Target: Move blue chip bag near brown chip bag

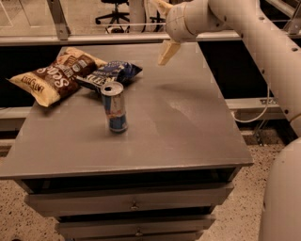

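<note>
The blue chip bag (pixel 114 71) lies on the grey table (pixel 188 122) at the back left, small, dark and wrinkly. Its left end touches the brown chip bag (pixel 54 76), a large puffy bag with tan ends and white lettering. My gripper (pixel 158 33) hangs above the back middle of the table, to the right of the blue bag and clear of it. Its cream fingers (pixel 167 51) are spread apart and hold nothing.
A blue-and-silver drink can (pixel 114 107) stands upright just in front of the blue bag. My arm (pixel 263 37) reaches in from the right. The table has drawers (pixel 131 203) below its front edge. A rail and an office chair (pixel 115 10) are behind it.
</note>
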`<state>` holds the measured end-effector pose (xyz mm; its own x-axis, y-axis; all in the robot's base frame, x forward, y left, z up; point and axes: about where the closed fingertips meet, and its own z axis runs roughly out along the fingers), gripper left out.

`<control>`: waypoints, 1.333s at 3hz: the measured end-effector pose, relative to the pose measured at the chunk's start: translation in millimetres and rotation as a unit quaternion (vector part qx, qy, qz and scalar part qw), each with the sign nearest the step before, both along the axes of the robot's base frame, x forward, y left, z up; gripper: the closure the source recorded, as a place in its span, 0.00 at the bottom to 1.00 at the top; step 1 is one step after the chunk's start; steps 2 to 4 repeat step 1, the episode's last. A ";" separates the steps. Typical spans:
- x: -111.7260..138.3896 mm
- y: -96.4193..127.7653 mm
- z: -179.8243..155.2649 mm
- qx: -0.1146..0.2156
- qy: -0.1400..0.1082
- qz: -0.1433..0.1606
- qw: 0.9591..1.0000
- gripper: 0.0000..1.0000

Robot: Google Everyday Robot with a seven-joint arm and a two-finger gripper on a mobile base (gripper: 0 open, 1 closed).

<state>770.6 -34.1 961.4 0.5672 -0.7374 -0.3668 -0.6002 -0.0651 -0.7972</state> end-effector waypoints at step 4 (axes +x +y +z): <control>2.0 -1.8 1.0 0.004 0.001 -0.007 1.000 0.00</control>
